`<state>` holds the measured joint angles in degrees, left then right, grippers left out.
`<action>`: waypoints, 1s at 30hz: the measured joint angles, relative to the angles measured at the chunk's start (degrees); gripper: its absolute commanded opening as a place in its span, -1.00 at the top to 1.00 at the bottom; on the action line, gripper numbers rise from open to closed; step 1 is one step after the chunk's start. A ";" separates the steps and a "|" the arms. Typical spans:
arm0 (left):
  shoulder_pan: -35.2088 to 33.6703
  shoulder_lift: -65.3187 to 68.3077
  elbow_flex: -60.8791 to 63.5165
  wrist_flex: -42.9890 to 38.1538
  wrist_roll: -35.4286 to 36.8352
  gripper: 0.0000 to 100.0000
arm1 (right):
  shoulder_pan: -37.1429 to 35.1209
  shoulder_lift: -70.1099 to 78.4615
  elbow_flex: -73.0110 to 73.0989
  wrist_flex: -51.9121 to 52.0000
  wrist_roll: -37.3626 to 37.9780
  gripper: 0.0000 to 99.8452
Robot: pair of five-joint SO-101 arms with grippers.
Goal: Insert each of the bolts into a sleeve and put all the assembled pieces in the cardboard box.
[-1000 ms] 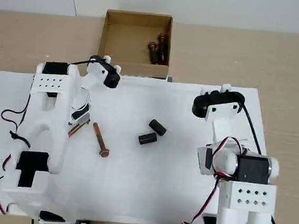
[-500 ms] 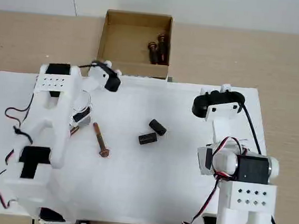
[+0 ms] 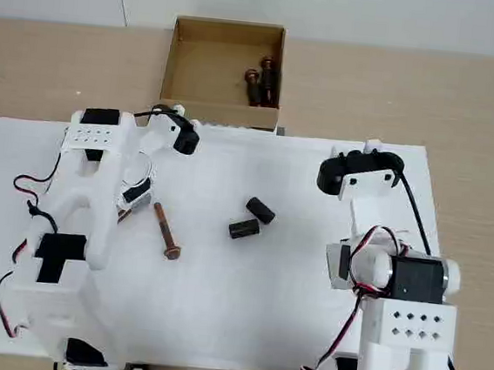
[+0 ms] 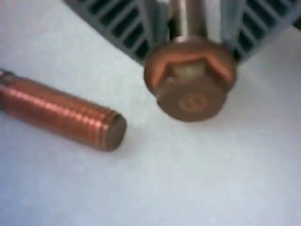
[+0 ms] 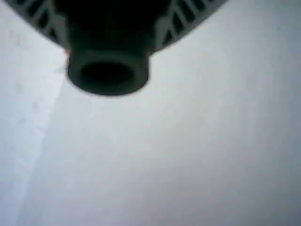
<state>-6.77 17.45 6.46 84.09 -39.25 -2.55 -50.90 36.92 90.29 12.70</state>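
My left gripper (image 4: 188, 26) is shut on a copper bolt (image 4: 190, 84), whose hex head faces the camera just above the white mat. A second copper bolt (image 4: 61, 115) lies loose beside it; from above, this loose bolt (image 3: 166, 230) rests right of the left gripper (image 3: 132, 198). My right gripper (image 5: 108, 23) is shut on a black sleeve (image 5: 108, 73), open end towards the camera, low over the mat. Two more black sleeves (image 3: 260, 210) (image 3: 244, 229) lie mid-mat. The cardboard box (image 3: 188, 66) stands at the back with assembled pieces (image 3: 261, 80) inside.
The white mat (image 3: 243, 316) covers the wooden table (image 3: 465, 101) between the two arms. The right arm (image 3: 362, 174) folds over the mat's right side. Bare mat stretches in front of the sleeves and loose bolt.
The left arm has shifted a little towards the near edge of the table, still holding its bolt. The right arm has not moved.
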 measured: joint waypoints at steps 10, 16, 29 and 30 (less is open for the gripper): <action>0.00 0.00 0.26 -0.09 -0.09 0.99 | 0.00 0.00 0.00 0.00 0.00 0.99; 0.00 -2.11 -2.55 4.66 0.00 0.99 | 0.00 0.00 -2.46 0.00 0.00 0.99; 5.80 -21.19 -5.80 13.71 14.42 0.99 | 0.00 0.00 -11.87 5.63 0.00 0.99; 6.42 -22.15 -5.80 14.24 16.26 0.99 | 0.00 -0.44 -11.87 5.63 0.00 0.99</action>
<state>-0.35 -4.70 0.66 98.33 -22.99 -2.55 -51.34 25.05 95.91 12.70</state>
